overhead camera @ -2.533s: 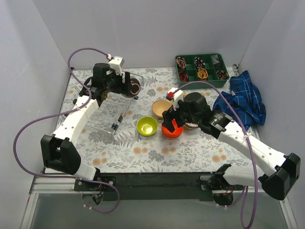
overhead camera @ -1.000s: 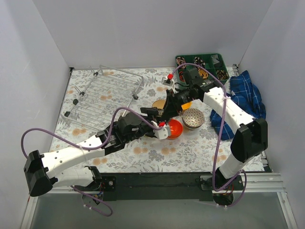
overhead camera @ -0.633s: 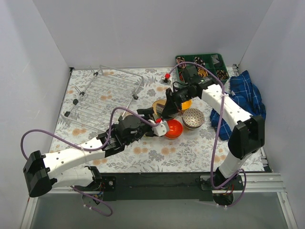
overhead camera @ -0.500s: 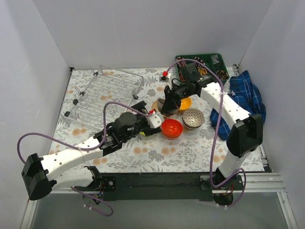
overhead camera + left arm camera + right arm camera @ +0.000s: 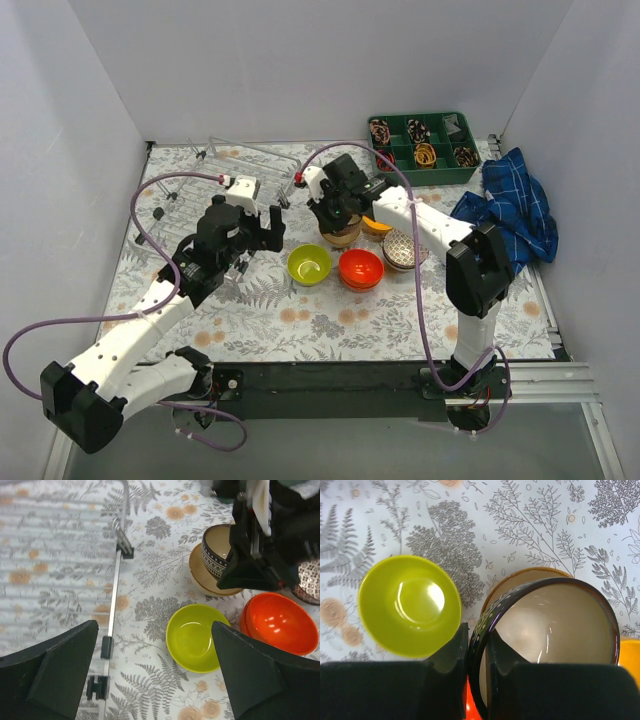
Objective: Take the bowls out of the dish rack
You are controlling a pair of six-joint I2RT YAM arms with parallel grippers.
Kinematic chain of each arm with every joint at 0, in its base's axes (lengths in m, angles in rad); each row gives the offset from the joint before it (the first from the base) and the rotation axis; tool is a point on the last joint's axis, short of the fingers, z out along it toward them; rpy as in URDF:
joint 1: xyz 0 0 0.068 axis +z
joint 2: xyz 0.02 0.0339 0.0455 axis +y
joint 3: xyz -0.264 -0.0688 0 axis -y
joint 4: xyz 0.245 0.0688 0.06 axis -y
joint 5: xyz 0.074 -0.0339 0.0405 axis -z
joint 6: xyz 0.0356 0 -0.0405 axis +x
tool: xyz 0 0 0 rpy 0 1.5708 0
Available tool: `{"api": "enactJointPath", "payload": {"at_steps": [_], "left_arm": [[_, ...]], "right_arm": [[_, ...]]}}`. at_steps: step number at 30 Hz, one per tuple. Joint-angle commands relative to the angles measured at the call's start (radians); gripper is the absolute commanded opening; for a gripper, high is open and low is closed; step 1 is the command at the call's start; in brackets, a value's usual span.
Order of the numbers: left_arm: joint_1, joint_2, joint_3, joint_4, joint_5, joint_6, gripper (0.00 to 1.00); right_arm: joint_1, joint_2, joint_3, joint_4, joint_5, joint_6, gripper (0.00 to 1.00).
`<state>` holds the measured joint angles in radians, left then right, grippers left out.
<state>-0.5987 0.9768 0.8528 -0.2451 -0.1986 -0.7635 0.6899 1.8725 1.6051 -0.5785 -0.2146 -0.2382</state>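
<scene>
My right gripper (image 5: 477,645) is shut on the rim of a dark brown patterned bowl (image 5: 550,630), one finger inside and one outside. It holds the bowl tilted over a beige bowl (image 5: 345,236). A lime green bowl (image 5: 309,264) and a red-orange bowl (image 5: 361,268) stand on the table in front of them. A yellow-orange bowl (image 5: 378,225) and a grey-patterned bowl (image 5: 405,248) stand to the right. My left gripper (image 5: 262,228) hangs open and holds nothing, between the lime bowl (image 5: 194,637) and the dish rack (image 5: 175,200). No bowl shows in the rack.
A green compartment tray (image 5: 423,143) with small items stands at the back right. A blue checked cloth (image 5: 515,210) lies bunched at the right edge. White walls close in the left, back and right of the floral-patterned table (image 5: 330,320).
My left arm has drawn back to the left from the red-orange bowl, its jaws opening wide. My right gripper has shifted left over the beige bowl.
</scene>
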Motion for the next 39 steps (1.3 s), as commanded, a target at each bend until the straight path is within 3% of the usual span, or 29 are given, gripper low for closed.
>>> {"api": "enactJointPath", "payload": {"at_steps": [1, 7, 16, 17, 22, 28, 31, 39], "left_arm": [[0.068, -0.012, 0.072, -0.181, -0.028, -0.276, 0.98], [0.077, 0.034, 0.164, -0.293, -0.088, -0.338, 0.98], [0.079, 0.062, 0.253, -0.387, -0.122, -0.422, 0.98], [0.083, 0.069, 0.256, -0.387, -0.116, -0.427, 0.98], [0.112, 0.115, 0.304, -0.418, -0.027, -0.476, 0.98], [0.172, 0.142, 0.336, -0.424, 0.048, -0.511, 0.98], [0.247, 0.157, 0.325, -0.408, 0.161, -0.536, 0.98], [0.339, 0.135, 0.442, -0.46, 0.18, -0.545, 0.98]], "right_arm": [[0.048, 0.014, -0.005, 0.17, 0.263, 0.03, 0.01], [0.068, 0.04, -0.079, 0.244, 0.382, 0.077, 0.07], [0.077, 0.01, -0.152, 0.261, 0.379, 0.19, 0.36], [0.079, -0.005, -0.149, 0.259, 0.371, 0.212, 0.43], [0.092, -0.052, -0.12, 0.226, 0.322, 0.313, 0.58], [0.094, -0.124, -0.091, 0.233, 0.323, 0.364, 0.71], [0.08, -0.15, -0.074, 0.238, 0.371, 0.376, 0.79], [-0.081, -0.324, -0.096, 0.212, 0.523, 0.402, 0.87]]}}
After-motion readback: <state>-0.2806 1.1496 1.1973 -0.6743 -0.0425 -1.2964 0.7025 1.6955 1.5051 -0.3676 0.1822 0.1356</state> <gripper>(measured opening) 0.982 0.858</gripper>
